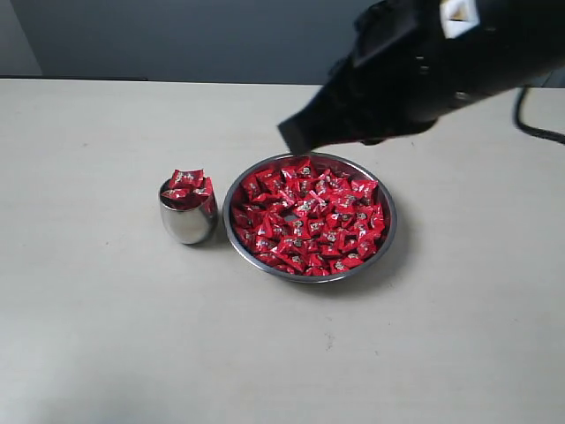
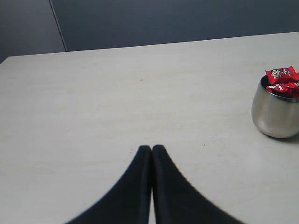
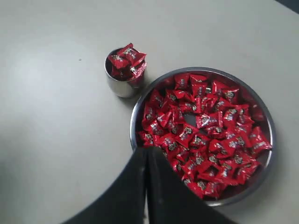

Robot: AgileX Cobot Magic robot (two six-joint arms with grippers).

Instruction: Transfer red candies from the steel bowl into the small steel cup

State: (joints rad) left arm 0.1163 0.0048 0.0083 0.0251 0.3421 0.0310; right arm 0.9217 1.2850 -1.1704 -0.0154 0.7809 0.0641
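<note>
The steel bowl (image 1: pixel 389 231) sits mid-table, full of red candies (image 1: pixel 309 216). Just left of it stands the small steel cup (image 1: pixel 188 223) with a few red candies (image 1: pixel 188 185) heaped over its rim. My right gripper (image 1: pixel 291 134) hangs above the bowl's far edge, shut, with nothing showing between its fingers. In the right wrist view its tips (image 3: pixel 147 150) meet over the bowl's rim (image 3: pixel 270 126), with the candies (image 3: pixel 201 135) and the cup (image 3: pixel 119 87) beyond. My left gripper (image 2: pixel 152 148) is shut and empty over bare table, well apart from the cup (image 2: pixel 274 116).
The pale table (image 1: pixel 88 309) spreads all round the bowl and cup. A dark wall (image 1: pixel 177 35) runs behind its far edge. A black cable (image 1: pixel 538 131) trails at the far right, behind the right arm.
</note>
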